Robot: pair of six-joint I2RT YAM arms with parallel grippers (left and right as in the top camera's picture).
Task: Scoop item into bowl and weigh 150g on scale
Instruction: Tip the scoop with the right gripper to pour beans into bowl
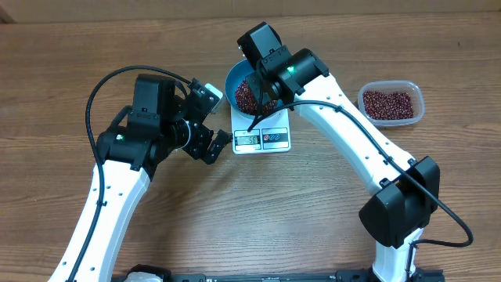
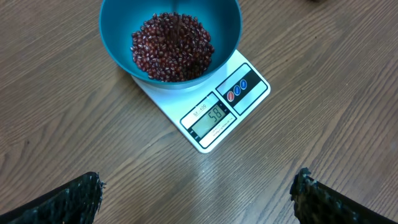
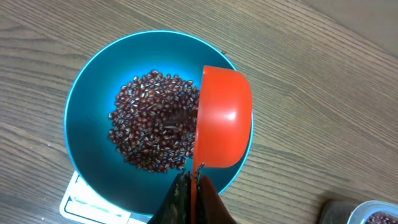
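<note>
Left gripper (image 1: 211, 146) jaws apart, near scale (image 2: 249, 93). Bowl (image 2: 118, 37) sits on scale, holding beans (image 2: 172, 46). Beans look loose, light, free-rolling: best scooped, not pinched. Right gripper (image 3: 193, 186) clamped on red scoop (image 3: 225, 118) handle, tipped over bowl.

The scale (image 2: 177, 99) carries the only number that can be read: its grey display (image 2: 213, 118) shows 58 in dark digits (seen slantwise from the left wrist view). Just above the display runs a short line of small print (image 2: 200, 109), too small to make out. Beside the display sit three round buttons (image 2: 237, 90), one red and two blue, each with a white sign that cannot be read. In the overhead view the display also reads 58.
</note>
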